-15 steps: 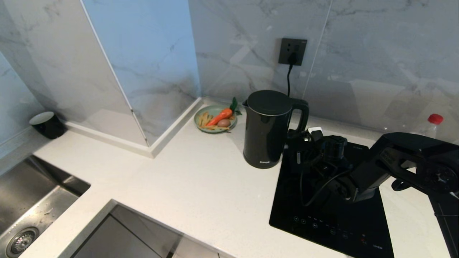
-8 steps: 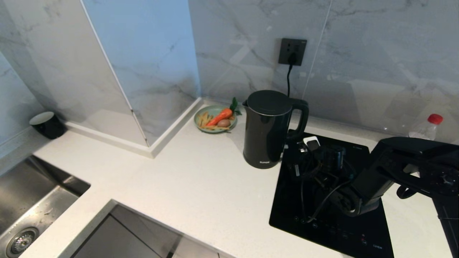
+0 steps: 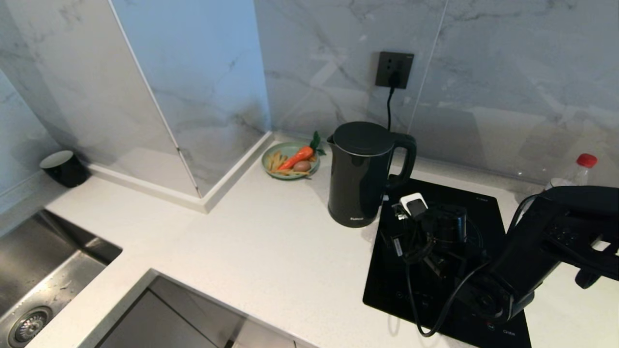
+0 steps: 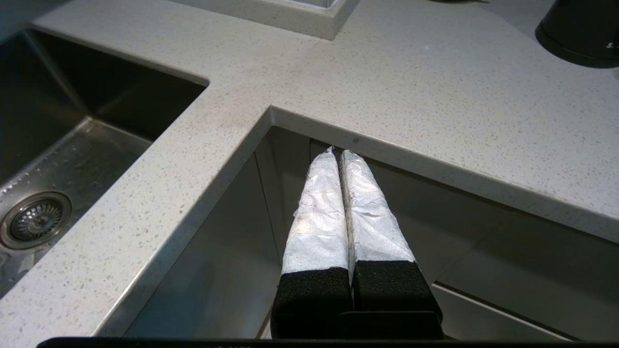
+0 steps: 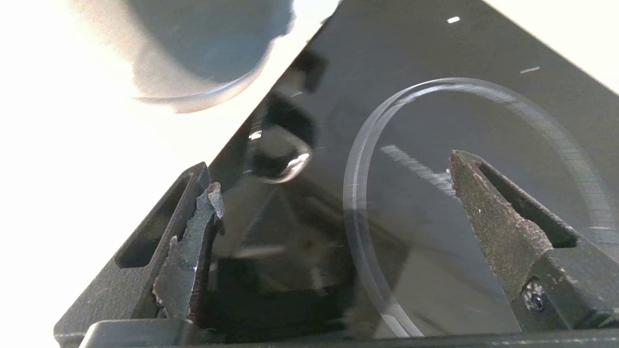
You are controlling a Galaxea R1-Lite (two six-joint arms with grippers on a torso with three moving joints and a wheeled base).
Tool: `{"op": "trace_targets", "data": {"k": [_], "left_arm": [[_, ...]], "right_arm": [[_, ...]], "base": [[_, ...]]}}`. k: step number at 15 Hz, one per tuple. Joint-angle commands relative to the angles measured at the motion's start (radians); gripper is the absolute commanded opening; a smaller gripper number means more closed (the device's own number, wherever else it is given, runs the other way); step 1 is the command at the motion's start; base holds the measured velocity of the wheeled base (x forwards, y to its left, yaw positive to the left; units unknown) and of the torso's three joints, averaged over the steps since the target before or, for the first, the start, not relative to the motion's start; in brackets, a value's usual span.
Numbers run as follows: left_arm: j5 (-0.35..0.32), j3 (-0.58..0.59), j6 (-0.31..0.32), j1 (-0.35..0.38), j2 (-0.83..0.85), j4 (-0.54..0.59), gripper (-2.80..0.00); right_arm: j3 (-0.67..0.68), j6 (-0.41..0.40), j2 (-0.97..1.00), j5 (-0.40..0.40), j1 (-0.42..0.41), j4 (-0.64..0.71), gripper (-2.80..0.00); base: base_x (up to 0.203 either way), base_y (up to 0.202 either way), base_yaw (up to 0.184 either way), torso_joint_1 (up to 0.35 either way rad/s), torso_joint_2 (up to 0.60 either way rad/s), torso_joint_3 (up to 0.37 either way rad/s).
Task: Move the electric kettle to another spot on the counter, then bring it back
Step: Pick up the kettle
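Kettle (image 3: 360, 174) stands upright on the counter (image 3: 271, 251), just beyond and to the left of the right gripper (image 3: 401, 212), its loop handle (image 3: 406, 159) turned toward that gripper and its base close to the cooktop (image 3: 435, 309) edge. The right gripper hangs low over the black glass with its fingers (image 5: 488, 208) spread wide and nothing between them; it is near the handle but not touching it. The left gripper (image 4: 340, 159) sits parked off the counter's front edge, well away from the kettle, its taped fingers pressed together and empty.

Glossy and smooth, the kettle's body looks a poor place to grip: too broad and likely slippery. The rigid loop handle is the natural hold, taken across its upright part. Tall and narrow, the kettle could tip if nudged high on its side, and whether it holds water, and so how heavy it is, cannot be told. A plate (image 3: 290, 162) of food lies just behind the kettle, on the far side from the right gripper.
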Motion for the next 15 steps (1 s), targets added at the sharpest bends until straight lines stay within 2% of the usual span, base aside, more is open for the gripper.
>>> {"op": "trace_targets", "data": {"k": [1,4,5,12,15], "left_arm": [[0.0,0.0,0.0,0.002,0.0,0.0,-2.8],[0.0,0.0,0.0,0.0,0.0,0.0,-2.8],[0.0,0.0,0.0,0.0,0.0,0.0,-2.8],[0.0,0.0,-0.002,0.0,0.0,0.0,-2.8],[0.0,0.0,0.0,0.0,0.001,0.0,-2.8]], "right_arm": [[0.017,-0.026,-0.082,-0.01,0.004,-0.007,0.0],[0.027,-0.145,-0.163,-0.056,-0.026,-0.005,0.0],[0.032,-0.155,-0.182,-0.059,-0.033,-0.005,0.0],[-0.027,-0.155,-0.215,-0.054,-0.107,-0.01,0.0],[-0.049,-0.15,-0.211,-0.008,-0.133,-0.049,0.0]], "base": [[0.0,0.0,0.0,0.0,0.0,0.0],[0.0,0.0,0.0,0.0,0.0,0.0],[0.0,0.0,0.0,0.0,0.0,0.0],[0.0,0.0,0.0,0.0,0.0,0.0],[0.0,0.0,0.0,0.0,0.0,0.0]]}}
